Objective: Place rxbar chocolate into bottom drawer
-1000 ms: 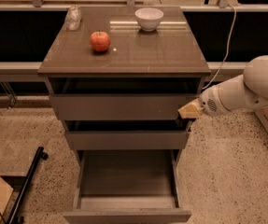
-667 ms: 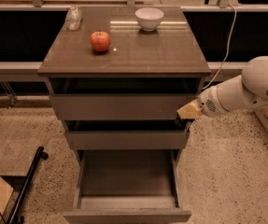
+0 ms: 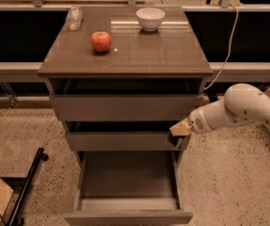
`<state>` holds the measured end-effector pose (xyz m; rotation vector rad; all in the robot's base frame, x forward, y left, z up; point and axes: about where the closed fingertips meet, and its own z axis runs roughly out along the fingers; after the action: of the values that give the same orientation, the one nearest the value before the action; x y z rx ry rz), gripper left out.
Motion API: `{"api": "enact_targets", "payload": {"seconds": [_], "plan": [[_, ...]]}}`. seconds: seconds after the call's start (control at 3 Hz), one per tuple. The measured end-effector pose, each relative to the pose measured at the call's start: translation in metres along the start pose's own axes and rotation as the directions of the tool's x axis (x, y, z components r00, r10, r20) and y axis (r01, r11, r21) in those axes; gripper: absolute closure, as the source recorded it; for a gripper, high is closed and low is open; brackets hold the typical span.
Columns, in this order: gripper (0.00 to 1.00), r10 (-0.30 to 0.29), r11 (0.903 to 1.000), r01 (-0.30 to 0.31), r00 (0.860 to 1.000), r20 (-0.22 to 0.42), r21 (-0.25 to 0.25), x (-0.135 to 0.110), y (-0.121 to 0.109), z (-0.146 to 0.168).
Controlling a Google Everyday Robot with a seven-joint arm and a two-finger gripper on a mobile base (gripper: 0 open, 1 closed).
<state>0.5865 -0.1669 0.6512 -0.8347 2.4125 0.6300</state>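
My gripper (image 3: 177, 135) is at the right end of the middle drawer's front, just above the right rear corner of the open bottom drawer (image 3: 127, 217). It is shut on a small dark flat thing, the rxbar chocolate (image 3: 174, 139), which shows only partly under the tan fingers (image 3: 182, 128). The bottom drawer is pulled far out towards the camera and its grey inside shows nothing in it. The white arm comes in from the right.
On the cabinet top stand a red apple (image 3: 101, 41), a white bowl (image 3: 150, 18) and a clear plastic object (image 3: 73, 17). The top drawer (image 3: 125, 107) and middle drawer (image 3: 120, 141) stand slightly out. A black bar (image 3: 28, 185) lies on the floor at the left.
The gripper has moved down and slightly left, from beside the top drawer's front to the middle drawer's right end. Nothing else has moved.
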Motion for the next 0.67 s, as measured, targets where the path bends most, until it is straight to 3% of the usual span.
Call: {"api": "enact_targets", "payload": {"seconds": [0.33, 0.67], "plan": [[1.0, 0.044, 0.9975, -0.047, 0.998, -0.044, -0.054, 0.0393, -0.0178, 0.0628], [1.0, 0.044, 0.9975, -0.047, 0.998, -0.044, -0.054, 0.0394, -0.0177, 0.063]]}}
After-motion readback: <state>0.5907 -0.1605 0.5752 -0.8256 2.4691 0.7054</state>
